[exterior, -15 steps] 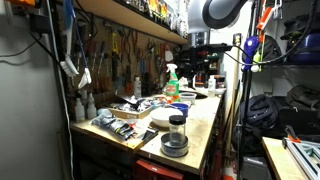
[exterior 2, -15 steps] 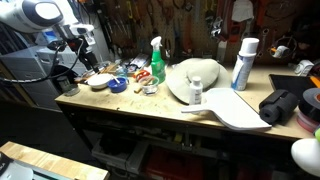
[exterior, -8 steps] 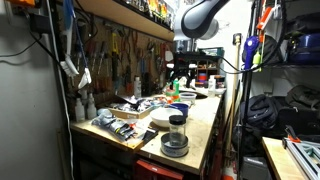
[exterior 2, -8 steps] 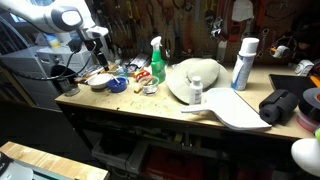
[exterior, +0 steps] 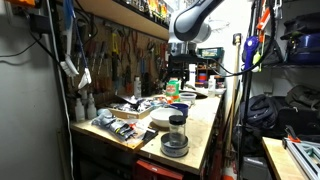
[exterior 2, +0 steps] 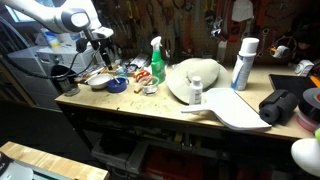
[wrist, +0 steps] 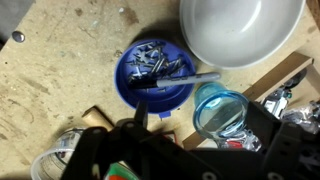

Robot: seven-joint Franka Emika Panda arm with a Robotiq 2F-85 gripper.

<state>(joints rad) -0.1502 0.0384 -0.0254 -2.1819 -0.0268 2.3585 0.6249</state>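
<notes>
My gripper [wrist: 204, 122] is open and empty. Its dark fingers frame the bottom of the wrist view. It hangs over the left end of the workbench in the second exterior view [exterior: 177, 74] [exterior 2: 103, 50]. Below and between the fingers stands a light blue clear cup [wrist: 218, 108]. Beside it is a blue dish [wrist: 155, 70] with screws and a pen in it, also seen in an exterior view [exterior 2: 118, 86]. A white bowl [wrist: 240, 30] sits beyond them, also visible in an exterior view [exterior 2: 98, 81].
The wooden bench [exterior 2: 120, 103] also holds a green spray bottle [exterior 2: 157, 62], a pale sun hat, a small white bottle [exterior 2: 196, 93] and a white can [exterior 2: 243, 63]. A lidded jar [exterior: 176, 135] stands at the near end. Tools hang on the back wall.
The arm has swung in over the bench end, and the gripper now hangs above the blue dish and cup. The objects on the bench have not moved.
</notes>
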